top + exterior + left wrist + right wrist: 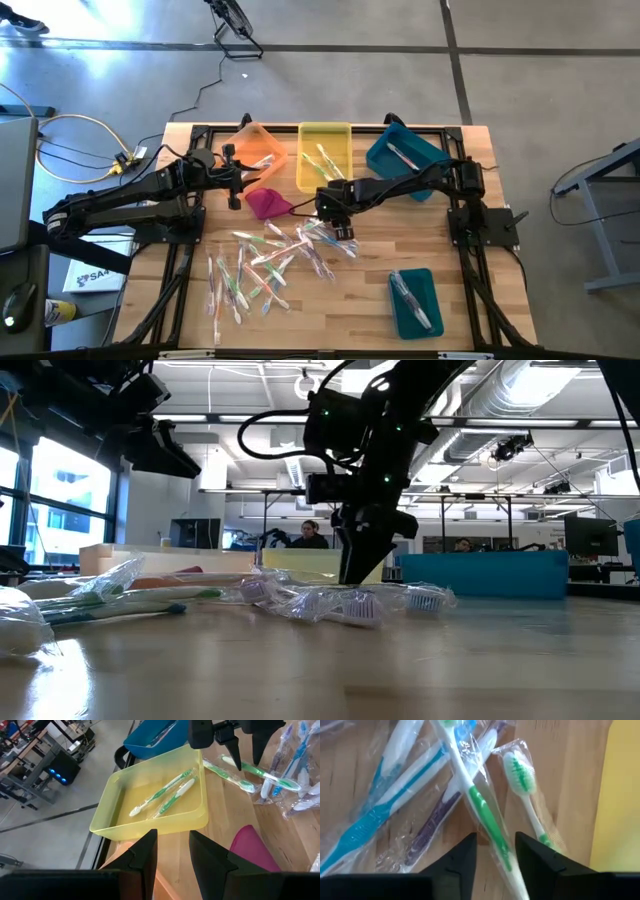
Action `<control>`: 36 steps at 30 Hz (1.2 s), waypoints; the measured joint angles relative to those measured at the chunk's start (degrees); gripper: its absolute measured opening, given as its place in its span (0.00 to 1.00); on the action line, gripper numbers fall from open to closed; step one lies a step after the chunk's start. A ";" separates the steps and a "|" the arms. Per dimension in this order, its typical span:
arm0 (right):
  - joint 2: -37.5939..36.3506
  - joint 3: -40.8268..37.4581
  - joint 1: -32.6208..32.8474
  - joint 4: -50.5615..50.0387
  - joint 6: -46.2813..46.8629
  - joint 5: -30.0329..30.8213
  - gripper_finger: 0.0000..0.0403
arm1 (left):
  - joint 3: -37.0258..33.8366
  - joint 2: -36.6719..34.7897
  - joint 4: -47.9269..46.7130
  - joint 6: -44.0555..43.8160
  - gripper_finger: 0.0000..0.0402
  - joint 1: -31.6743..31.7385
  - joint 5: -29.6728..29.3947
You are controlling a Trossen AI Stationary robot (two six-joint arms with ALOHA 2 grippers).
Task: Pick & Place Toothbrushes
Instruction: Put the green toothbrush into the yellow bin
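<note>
Right hand (495, 851) straddles a slim, plastic-wrapped green-and-white toothbrush (485, 817) on woodgrain.

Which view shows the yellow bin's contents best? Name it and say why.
The left wrist view: it looks down into the yellow bin at two wrapped green-and-white toothbrushes lying side by side. The high view shows the bin small, its contents faint. The low view gives only its wall; the right wrist view, a yellow edge.

Two green toothbrushes (167, 795) lie in the yellow bin (150, 822) beyond the left end effector (172, 851).
</note>
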 joint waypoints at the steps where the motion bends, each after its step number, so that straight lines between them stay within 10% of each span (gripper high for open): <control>1: 0.32 0.00 0.00 0.08 0.06 -0.02 0.27 | 0.00 -0.02 0.00 0.00 0.27 0.00 0.00; 14: 1.53 0.01 0.04 -0.15 0.89 -0.40 0.04 | 0.00 0.00 -0.02 -0.02 0.27 -0.02 0.24; 36: -7.31 -0.04 -1.55 -1.59 0.19 -0.66 0.04 | 0.00 -0.02 0.82 -0.20 0.27 -0.02 0.17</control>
